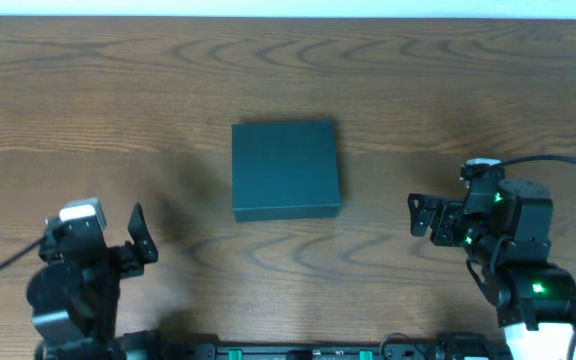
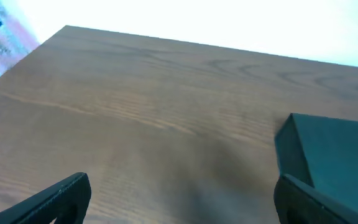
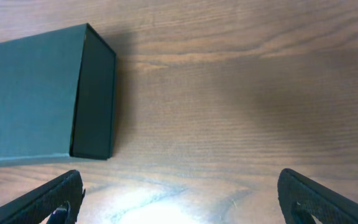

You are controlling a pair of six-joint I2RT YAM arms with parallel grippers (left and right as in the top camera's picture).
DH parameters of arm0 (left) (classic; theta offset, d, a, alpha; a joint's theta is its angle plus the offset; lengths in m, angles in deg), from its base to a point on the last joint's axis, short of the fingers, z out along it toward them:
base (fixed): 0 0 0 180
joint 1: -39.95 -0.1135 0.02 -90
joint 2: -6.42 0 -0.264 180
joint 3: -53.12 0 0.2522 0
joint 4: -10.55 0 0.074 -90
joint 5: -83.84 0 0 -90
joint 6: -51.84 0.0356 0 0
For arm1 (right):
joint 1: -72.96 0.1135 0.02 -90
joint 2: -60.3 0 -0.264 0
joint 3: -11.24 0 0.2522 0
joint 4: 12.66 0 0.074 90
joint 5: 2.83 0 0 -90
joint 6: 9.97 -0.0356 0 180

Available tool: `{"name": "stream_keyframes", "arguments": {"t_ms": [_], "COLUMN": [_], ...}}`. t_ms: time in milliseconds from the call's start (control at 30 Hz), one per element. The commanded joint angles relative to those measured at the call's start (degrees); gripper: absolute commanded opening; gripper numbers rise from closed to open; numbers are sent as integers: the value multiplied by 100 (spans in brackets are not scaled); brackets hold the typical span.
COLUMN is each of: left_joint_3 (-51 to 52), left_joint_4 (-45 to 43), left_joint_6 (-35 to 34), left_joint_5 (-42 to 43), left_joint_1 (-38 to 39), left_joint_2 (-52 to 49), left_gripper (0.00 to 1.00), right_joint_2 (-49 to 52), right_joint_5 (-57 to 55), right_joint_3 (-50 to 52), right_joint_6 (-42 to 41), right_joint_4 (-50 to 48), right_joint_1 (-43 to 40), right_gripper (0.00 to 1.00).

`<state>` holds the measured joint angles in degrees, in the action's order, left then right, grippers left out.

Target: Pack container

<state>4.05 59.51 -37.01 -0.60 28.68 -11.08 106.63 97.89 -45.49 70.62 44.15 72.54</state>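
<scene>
Left gripper (image 2: 182,183): fingers (image 2: 61,198) spread wide, only wood between them. Right gripper (image 3: 179,177): same, fingers (image 3: 319,198) far apart, gripping nothing. Both hang over the table (image 1: 118,90) on the robot's side, one at each lower corner of the overhead view, well apart from each other.

Container (image 1: 286,165): dark teal box, lid down flat, sitting square on the table about mid-width, between the two arms and further out from them. Neither gripper touches it. From the left wrist it sits ahead and to the right, its near corner just past that gripper's right-hand finger (they overlap in that view, so contact can't be judged there; overhead shows a gap). From the right wrist it's ahead-left, one dark side wall facing the camera.

Surface: brown wood grain, matte, with a soft glare patch under the right gripper. Bare wood on every side of the box, widest to its left and right.

Edges: the far table edge runs along the top of the overhead view, with a pale strip beyond it. The left wrist sees that far edge plus a table corner at upper left. The background past it is blown out white, with a blurred pink-blue patch in the corner (can't tell what). A black cable (image 1: 568,165) arcs off the right arm, which shows green lights.
</scene>
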Motion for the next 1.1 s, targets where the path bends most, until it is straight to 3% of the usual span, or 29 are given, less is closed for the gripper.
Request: {"name": "stream_keyframes", "arguments": {"t_ms": [0,467,1067], "left_joint_3": [522,2017,2820], "left_joint_4": [-157,-516,-1060], "left_joint_6": [-358,-461,-656], "left_joint_5": [-63,-114,-151], "left_joint_1": [-149,-306,-304], "left_joint_2": [525,1725,1731], "left_gripper": [95,95,95], "right_joint_2": [-28,-28,-28], "right_joint_5": [24,24,24], "right_joint_3": [-85,-85,-85], "right_joint_6": [4,4,4], "right_joint_4": [7,9,9], "right_joint_1": [-35,-35,-35], "right_gripper": [99,99,99]}}
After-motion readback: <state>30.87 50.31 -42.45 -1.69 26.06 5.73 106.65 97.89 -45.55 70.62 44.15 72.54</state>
